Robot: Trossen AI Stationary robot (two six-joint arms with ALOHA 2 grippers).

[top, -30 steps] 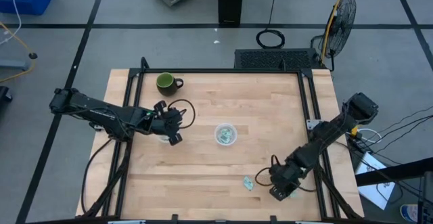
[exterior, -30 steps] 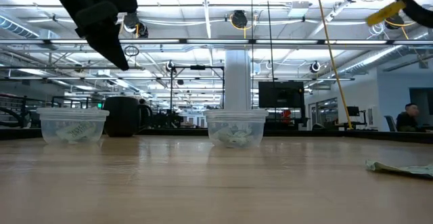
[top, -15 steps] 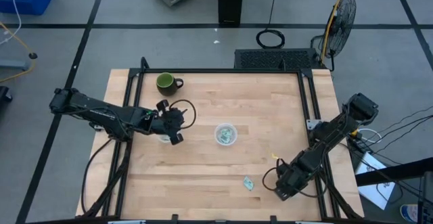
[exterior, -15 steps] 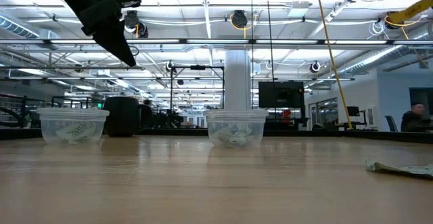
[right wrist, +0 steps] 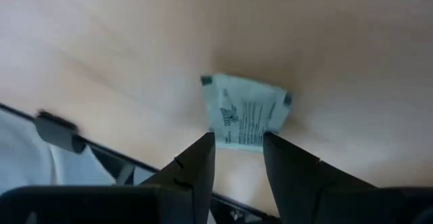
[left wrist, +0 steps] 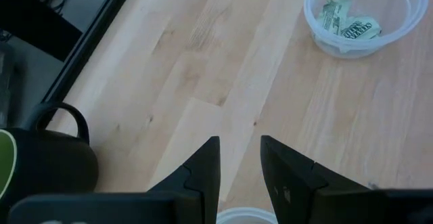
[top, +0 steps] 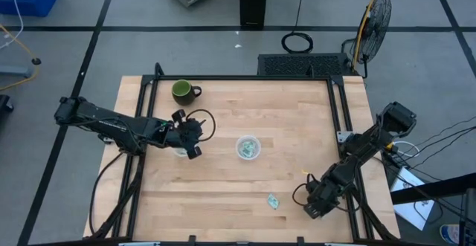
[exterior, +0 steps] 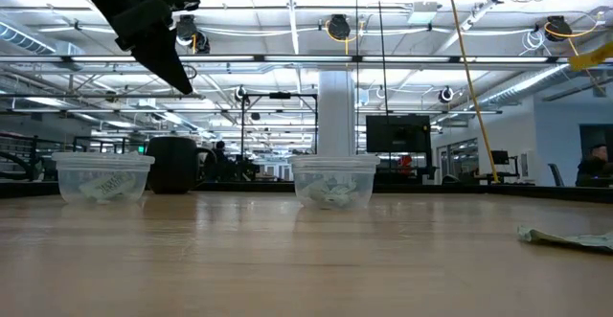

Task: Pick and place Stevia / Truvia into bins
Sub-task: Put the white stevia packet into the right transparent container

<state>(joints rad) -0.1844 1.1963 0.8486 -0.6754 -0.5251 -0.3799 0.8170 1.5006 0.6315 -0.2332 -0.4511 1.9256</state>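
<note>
Pick step: right gripper (right wrist: 235, 158) slightly parted, empty, poised over Truvia packet (right wrist: 245, 119) directly ahead; descent and closure needed next; left gripper (left wrist: 240, 162) narrowly parted, empty, above clear cup (left wrist: 245, 216).

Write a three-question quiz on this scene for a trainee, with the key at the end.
1. True or false: the right gripper is shut on the packet in front of it.
2. Which thing is the left gripper nearest to? A: the mug. B: the left cup. C: the loose packet.
3. How many clear cups stand on the table?

Key
1. False: its fingers are apart, and the packet lies flat on the wood beyond the fingertips.
2. B.
3. Two: the left cup and the centre cup.
</note>
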